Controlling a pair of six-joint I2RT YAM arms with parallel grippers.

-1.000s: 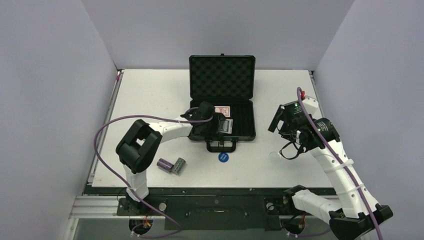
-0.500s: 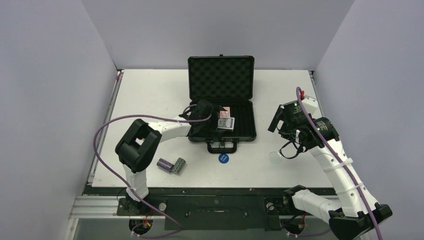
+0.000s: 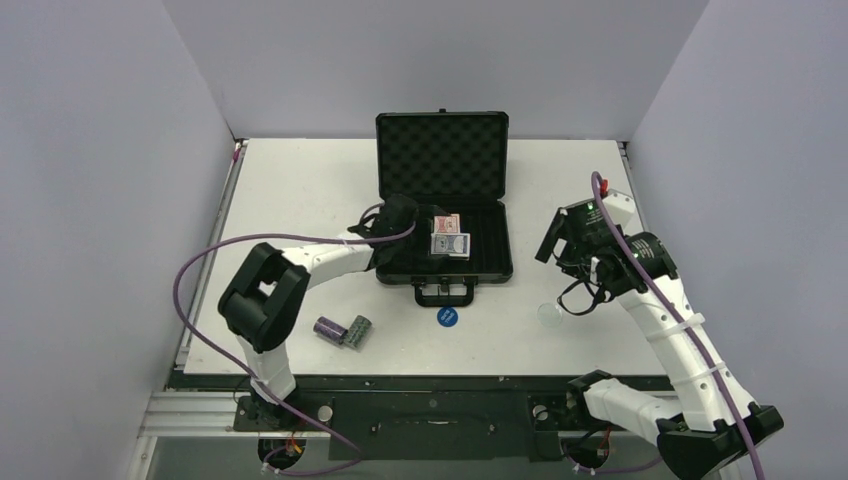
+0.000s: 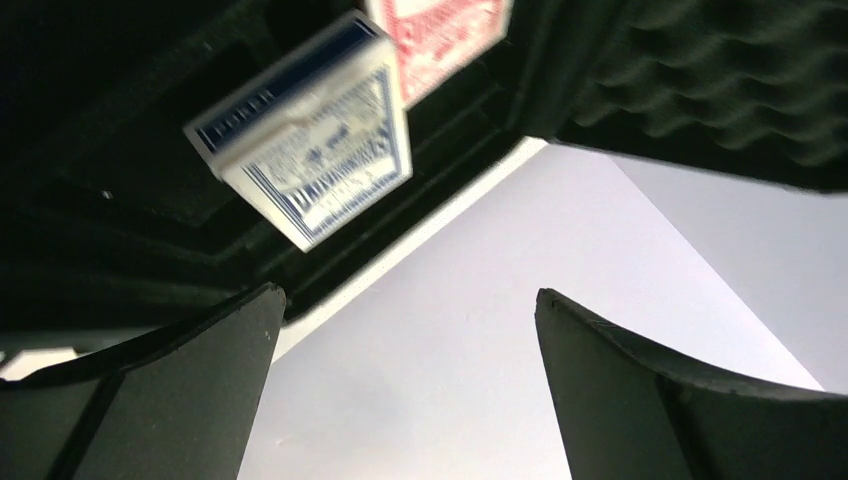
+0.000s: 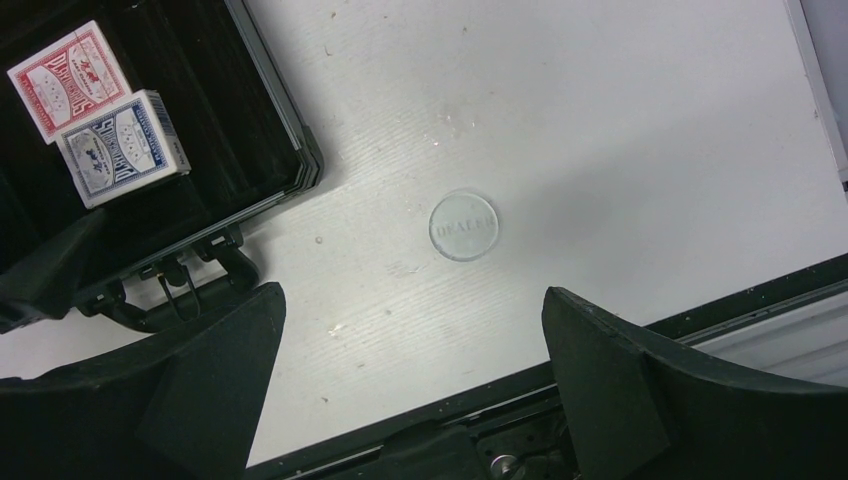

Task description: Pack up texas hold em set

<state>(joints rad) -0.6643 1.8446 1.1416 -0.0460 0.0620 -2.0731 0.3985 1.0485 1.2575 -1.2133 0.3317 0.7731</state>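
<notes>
The black case (image 3: 490, 262) lies open at mid-table with its foam lid (image 3: 443, 155) upright. Inside, a red deck (image 3: 445, 222) and a blue deck (image 3: 450, 245) lie side by side; the right wrist view shows the same red deck (image 5: 72, 78) and blue deck (image 5: 120, 147). My left gripper (image 3: 415, 243) hovers open over the case's left part, clear of the blue deck (image 4: 320, 160), nothing between its fingers. My right gripper (image 3: 562, 262) hangs open above the clear disc (image 5: 463, 226). Purple (image 3: 330, 328) and green (image 3: 357, 330) chip stacks lie front left. A blue disc (image 3: 447, 316) sits before the case handle.
The case handle (image 3: 443, 292) points toward the arms. The clear disc (image 3: 549, 313) rests close to the table's front edge (image 3: 440, 374). White walls close in the table on three sides.
The left gripper has opened and let go of the blue deck, which now lies in the case beside the red deck. The left gripper drew back slightly left. The right arm held still.
</notes>
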